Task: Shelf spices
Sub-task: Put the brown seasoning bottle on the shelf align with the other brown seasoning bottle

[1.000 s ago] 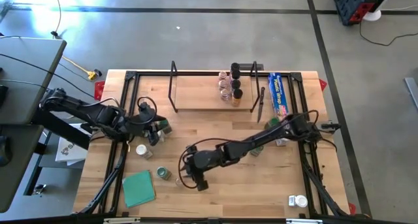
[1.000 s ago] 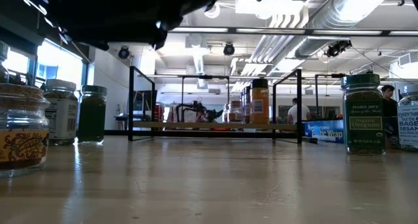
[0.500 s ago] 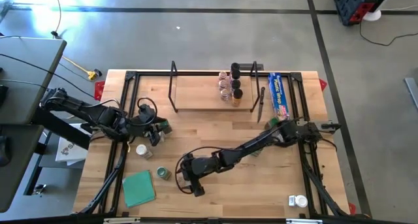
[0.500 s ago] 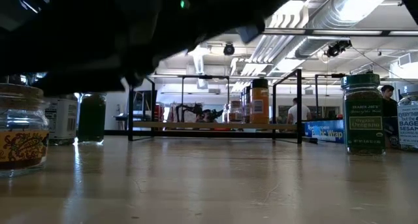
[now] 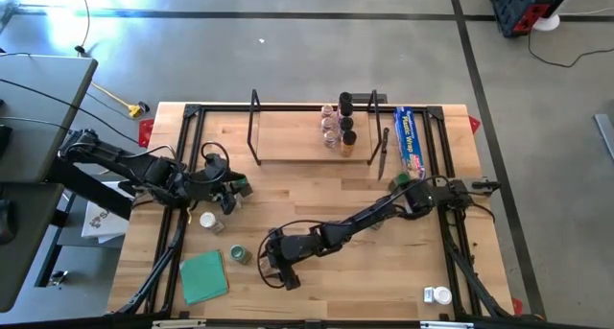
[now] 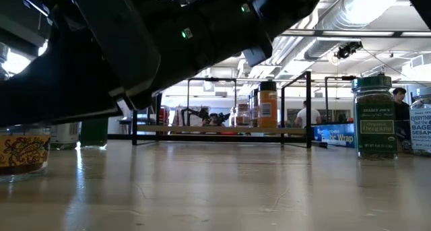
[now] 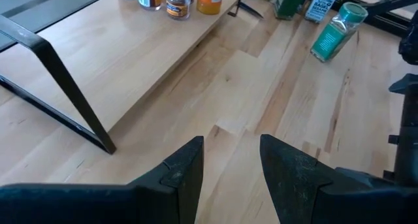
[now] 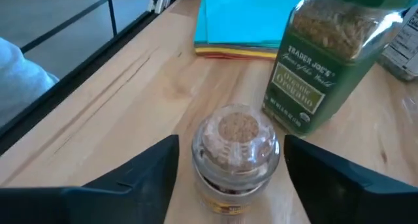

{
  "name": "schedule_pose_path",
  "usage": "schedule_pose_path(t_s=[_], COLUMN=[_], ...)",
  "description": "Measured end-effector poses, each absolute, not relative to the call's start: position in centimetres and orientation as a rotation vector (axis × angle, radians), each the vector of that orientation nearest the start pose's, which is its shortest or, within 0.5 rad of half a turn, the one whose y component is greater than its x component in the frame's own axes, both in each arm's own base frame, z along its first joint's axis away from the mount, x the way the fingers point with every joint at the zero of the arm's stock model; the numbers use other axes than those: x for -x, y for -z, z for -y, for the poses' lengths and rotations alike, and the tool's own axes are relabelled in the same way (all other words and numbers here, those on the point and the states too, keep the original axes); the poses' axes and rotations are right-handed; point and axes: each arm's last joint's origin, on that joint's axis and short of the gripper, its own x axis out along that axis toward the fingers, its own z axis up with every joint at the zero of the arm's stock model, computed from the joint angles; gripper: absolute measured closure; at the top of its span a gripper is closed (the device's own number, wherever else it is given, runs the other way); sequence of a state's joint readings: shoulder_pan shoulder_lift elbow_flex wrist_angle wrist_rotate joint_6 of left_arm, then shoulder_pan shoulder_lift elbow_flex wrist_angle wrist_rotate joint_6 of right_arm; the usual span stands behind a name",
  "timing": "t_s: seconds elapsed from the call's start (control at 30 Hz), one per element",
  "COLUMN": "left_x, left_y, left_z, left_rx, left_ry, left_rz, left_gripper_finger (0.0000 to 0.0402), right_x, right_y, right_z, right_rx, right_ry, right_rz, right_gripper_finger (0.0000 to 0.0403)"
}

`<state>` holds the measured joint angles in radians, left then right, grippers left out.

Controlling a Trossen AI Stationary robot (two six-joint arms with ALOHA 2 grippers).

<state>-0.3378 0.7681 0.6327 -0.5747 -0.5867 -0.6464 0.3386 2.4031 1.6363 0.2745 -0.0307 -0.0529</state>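
Observation:
My right gripper (image 8: 230, 149) is open low over the near-left part of the table (image 5: 276, 265). Its fingers stand on either side of a small clear jar with a domed clear lid (image 8: 236, 145), which stands upright on the wood, and do not touch it. A green-labelled oregano jar (image 8: 313, 74) stands just beyond it, by the teal square (image 8: 251, 18). My left gripper (image 7: 232, 142) is open above bare wood at the left (image 5: 228, 190). The shelf (image 5: 288, 142) stands at the far side with several jars (image 5: 338, 128) on its right end.
The blue wrap box (image 5: 411, 137) lies right of the shelf. Loose jars stand by my left gripper (image 5: 240, 185), at the left (image 5: 207, 220), under the right arm (image 5: 403, 180) and in the near-right corner (image 5: 437, 295). The teal square (image 5: 203, 276) lies near-left.
My right gripper has come down and moved a little toward the table's left and near edge, closing in on the small jar beside the teal square. In the low view its dark body now fills the upper left. The jars have stayed where they were.

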Motion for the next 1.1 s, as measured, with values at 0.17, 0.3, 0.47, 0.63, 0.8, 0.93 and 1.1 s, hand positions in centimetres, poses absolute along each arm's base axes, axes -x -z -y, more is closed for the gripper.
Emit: schedule_pose_path(t_s=[0.17,0.3,0.47,0.63,0.8,0.93,1.1], left_x=[-14.7,-14.7,-14.7,-14.7,-14.7,-14.7,-14.7], left_y=[-25.4,-25.4,-25.4,-25.4,-25.4,-25.4,-25.4], left_z=[3.4,3.3,3.3,3.3,3.3,3.3,3.4], left_rx=[0.299,0.292,0.29,0.285,0.274,0.263,0.258], left_ry=[-0.451,-0.47,-0.473,-0.472,-0.47,-0.468,-0.465], left_rz=[-0.516,-0.506,-0.506,-0.509,-0.51,-0.513,-0.515], left_gripper_finger=[0.0257,0.0257,0.0257,0.0257,0.0257,0.0257,0.0257], right_x=[-48.9,-48.9,-48.8,-48.5,-47.6,-46.8,-44.1], right_y=[-10.7,-10.5,-11.5,-14.4,-16.8,-17.7,-18.5], right_z=[-17.3,-17.3,-17.3,-16.9,-16.4,-15.2,-12.6], right_rx=[0.127,0.089,0.072,0.054,0.103,0.094,0.103], right_ry=[-0.375,-0.365,-0.361,-0.35,-0.283,-0.195,0.016], right_rz=[-0.481,-0.493,-0.488,-0.473,-0.537,-0.623,-0.716], right_gripper_finger=[0.0187,0.0233,0.0246,0.0246,0.0246,0.0246,0.0246])
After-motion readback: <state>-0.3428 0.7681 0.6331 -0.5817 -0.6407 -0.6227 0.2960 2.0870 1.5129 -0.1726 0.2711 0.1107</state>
